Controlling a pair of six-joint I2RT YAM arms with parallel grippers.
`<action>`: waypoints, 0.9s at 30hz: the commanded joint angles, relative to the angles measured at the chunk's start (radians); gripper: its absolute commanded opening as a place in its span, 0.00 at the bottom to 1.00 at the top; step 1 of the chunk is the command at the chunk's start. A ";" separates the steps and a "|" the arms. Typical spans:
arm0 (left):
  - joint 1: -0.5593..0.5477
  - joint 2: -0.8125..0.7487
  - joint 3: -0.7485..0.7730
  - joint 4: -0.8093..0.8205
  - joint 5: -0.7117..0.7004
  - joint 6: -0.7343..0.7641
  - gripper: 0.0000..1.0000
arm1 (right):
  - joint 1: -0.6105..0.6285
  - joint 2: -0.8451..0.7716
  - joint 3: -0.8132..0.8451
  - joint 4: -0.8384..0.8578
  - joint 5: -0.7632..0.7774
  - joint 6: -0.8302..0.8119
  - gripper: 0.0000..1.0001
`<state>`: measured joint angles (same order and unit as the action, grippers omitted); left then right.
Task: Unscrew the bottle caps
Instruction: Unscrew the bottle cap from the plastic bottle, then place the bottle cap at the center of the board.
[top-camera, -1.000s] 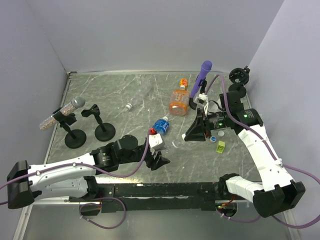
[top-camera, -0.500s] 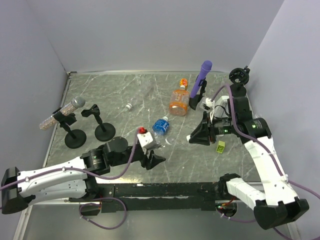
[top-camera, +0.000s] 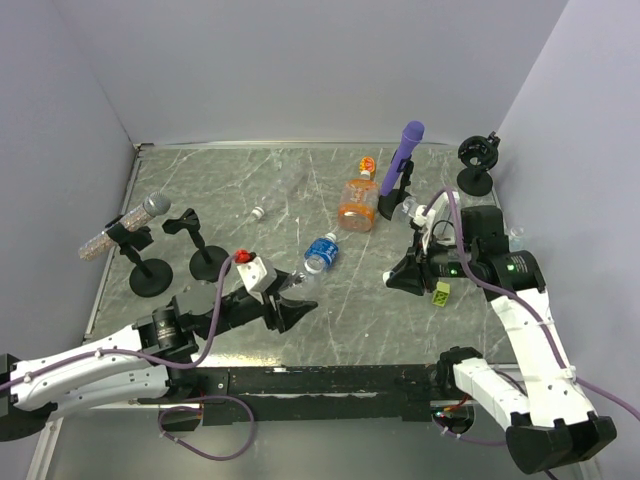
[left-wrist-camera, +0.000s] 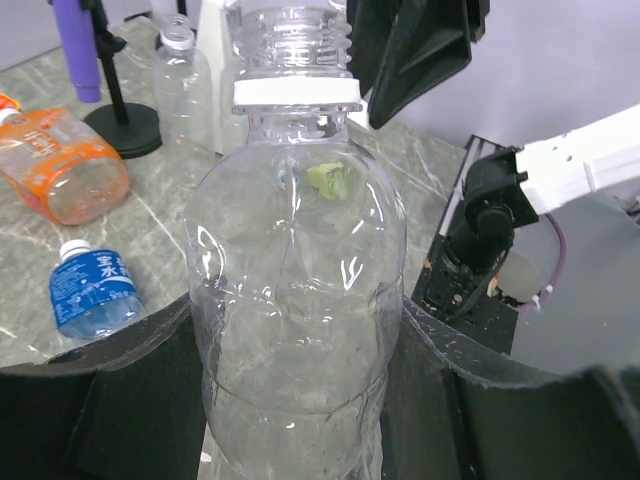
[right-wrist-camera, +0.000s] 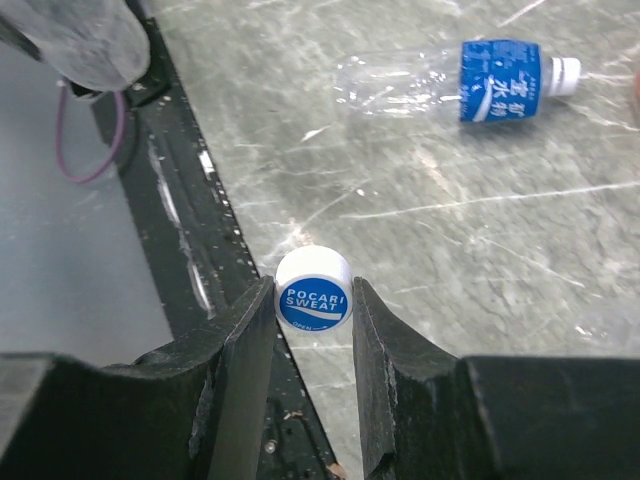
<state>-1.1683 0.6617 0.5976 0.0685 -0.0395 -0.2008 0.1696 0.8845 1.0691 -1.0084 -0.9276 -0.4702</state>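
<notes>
Slip risk | right jaws pinching Pocari Sweat cap (right-wrist-camera: 313, 290) over the table (right-wrist-camera: 450, 200), could pop out and roll off | left jaws clamped round the uncapped clear bottle (left-wrist-camera: 300, 280), squishy, might twist loose

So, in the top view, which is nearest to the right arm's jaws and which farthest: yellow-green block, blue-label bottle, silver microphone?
1. yellow-green block, close on their right.
2. blue-label bottle, table centre.
3. silver microphone, far left.

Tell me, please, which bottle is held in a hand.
The plain clear bottle in the left hand; the blue-label bottle and orange bottle lie on the table.
</notes>
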 joint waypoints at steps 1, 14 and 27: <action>0.002 -0.027 -0.004 0.033 -0.056 -0.005 0.19 | -0.005 -0.016 -0.029 0.039 0.056 -0.030 0.25; 0.116 0.035 0.097 0.005 -0.163 0.037 0.16 | 0.120 0.088 -0.077 0.094 0.153 -0.045 0.26; 0.157 0.009 0.387 -0.248 -0.171 0.123 0.16 | 0.275 0.511 0.165 0.238 0.030 0.243 0.29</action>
<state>-1.0153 0.7082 0.8455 -0.1032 -0.1925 -0.1234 0.4133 1.2266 1.0729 -0.8951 -0.8406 -0.3904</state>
